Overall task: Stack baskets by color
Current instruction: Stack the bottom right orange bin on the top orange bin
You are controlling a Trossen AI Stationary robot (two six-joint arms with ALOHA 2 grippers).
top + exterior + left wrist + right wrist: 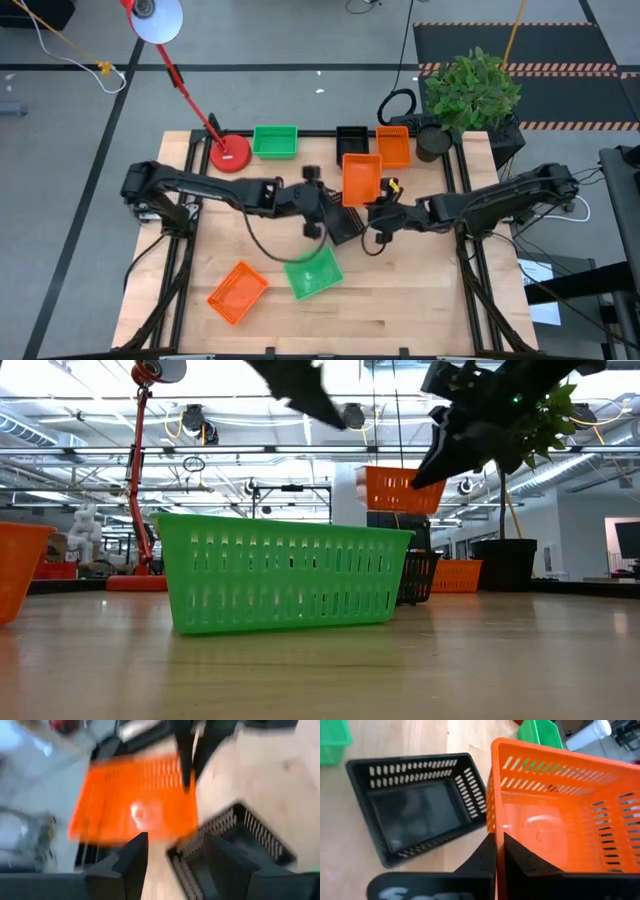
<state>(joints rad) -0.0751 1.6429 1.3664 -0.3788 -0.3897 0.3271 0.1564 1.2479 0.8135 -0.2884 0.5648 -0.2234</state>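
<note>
Right gripper [496,851]: its fingers are pinching together on the near wall of an orange perforated plastic basket [361,177], holding it in the air above the table's middle.

Left gripper [172,862]: its fingers are standing apart, hovering over a black perforated plastic basket [417,806] and gripping nothing.

Black basket: it is lying on the wooden table [420,300] just beside the lifted orange one.

Green perforated basket [313,273]: sitting toward the front, with another orange basket [237,292] near it.

Far edge: a green basket [275,141], a black basket [351,135] and an orange basket [393,146] are standing in a row.
</note>
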